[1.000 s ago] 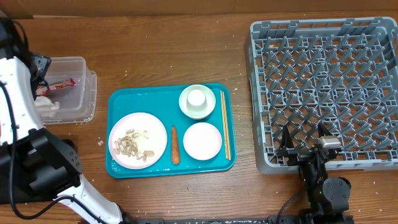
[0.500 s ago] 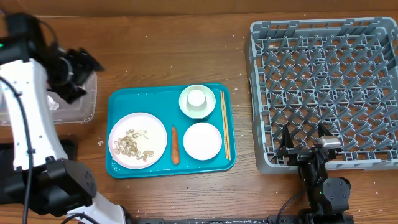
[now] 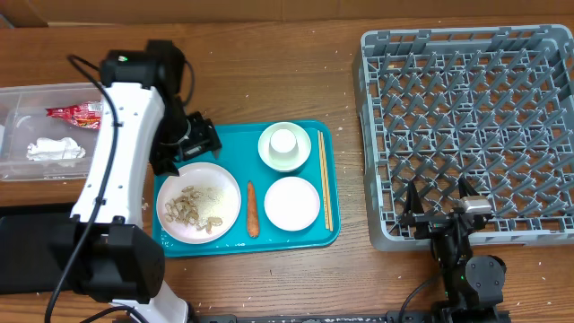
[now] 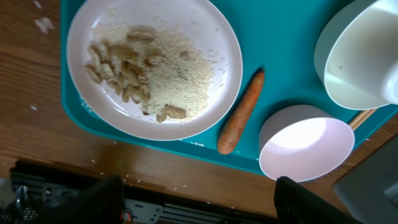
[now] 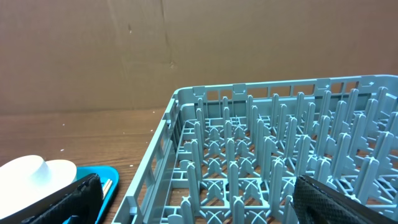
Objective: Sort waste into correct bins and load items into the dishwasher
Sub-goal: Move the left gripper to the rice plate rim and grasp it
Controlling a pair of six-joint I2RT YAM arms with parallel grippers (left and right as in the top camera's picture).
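Waste sorting is in hand, I judge: wrapper [image 3: 76, 115] and tissue [image 3: 54, 150] lie in the clear tub [image 3: 18, 167], while the carrot [image 3: 252, 209] waits on the teal tray [image 3: 235, 148] beside the plate [image 3: 226, 190]. My left fingers [image 4: 305, 199] hang apart and empty near the plate, so next they must reach the scraps on it and close; the right fingers [image 5: 323, 199] rest wide apart by the dish rack [image 3: 466, 117]. The wooden surface [image 3: 269, 72] shows pale specks [image 3: 146, 206], with brown cardboard [image 5: 124, 50] behind.
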